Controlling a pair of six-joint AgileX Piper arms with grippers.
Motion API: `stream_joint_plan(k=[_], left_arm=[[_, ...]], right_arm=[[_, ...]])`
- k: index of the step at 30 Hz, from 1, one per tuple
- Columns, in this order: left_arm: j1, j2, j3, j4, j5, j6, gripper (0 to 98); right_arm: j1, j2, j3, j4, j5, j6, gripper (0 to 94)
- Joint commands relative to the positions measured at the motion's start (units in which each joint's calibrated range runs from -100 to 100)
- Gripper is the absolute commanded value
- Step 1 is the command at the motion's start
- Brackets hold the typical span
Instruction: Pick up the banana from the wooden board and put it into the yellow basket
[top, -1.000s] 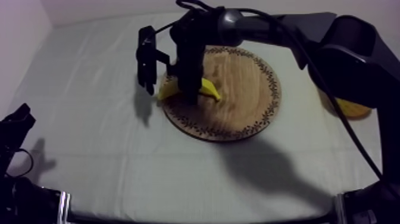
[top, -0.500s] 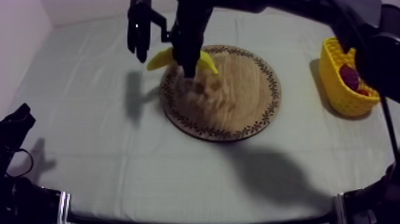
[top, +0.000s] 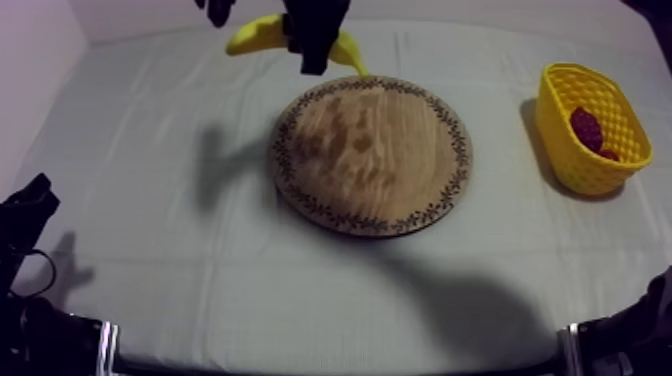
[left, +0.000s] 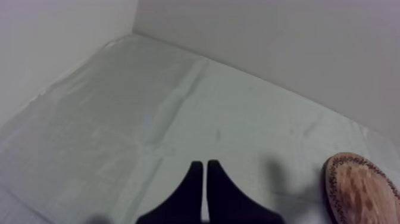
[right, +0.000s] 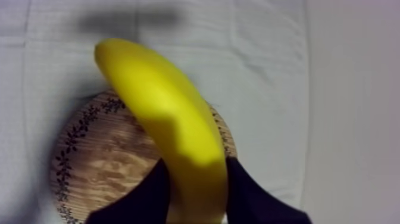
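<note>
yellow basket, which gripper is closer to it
Right. The right gripper holds the banana above the wooden board's far edge; the left gripper rests at the table's near left corner, farther from the yellow basket.

My right gripper (right: 196, 176) clamps the banana (right: 166, 113) between its two black fingers (right: 149, 199) (one on each flank), held in the air over the round wooden board (right: 95, 161), whose patterned rim lies on the grey-white cloth (right: 256, 71)
</note>
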Motion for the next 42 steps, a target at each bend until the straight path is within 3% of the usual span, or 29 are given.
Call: stream_joint_plan(k=[1,17,42], left_arm=[[0.0,0.0,0.0,-0.01,0.0,0.0,0.1],[0.0,0.0,0.0,-0.01,0.0,0.0,0.1],[0.0,0.0,0.0,-0.01,0.0,0.0,0.1]], right_arm=[[0.1,-0.6,0.6,0.6,0.3,-0.6,19.3],[7.7,-9.5,12.4,2.1,4.3,-7.1,21.2],[34.5,-19.1,31.7,4.0,4.1,-9.9,20.8]])
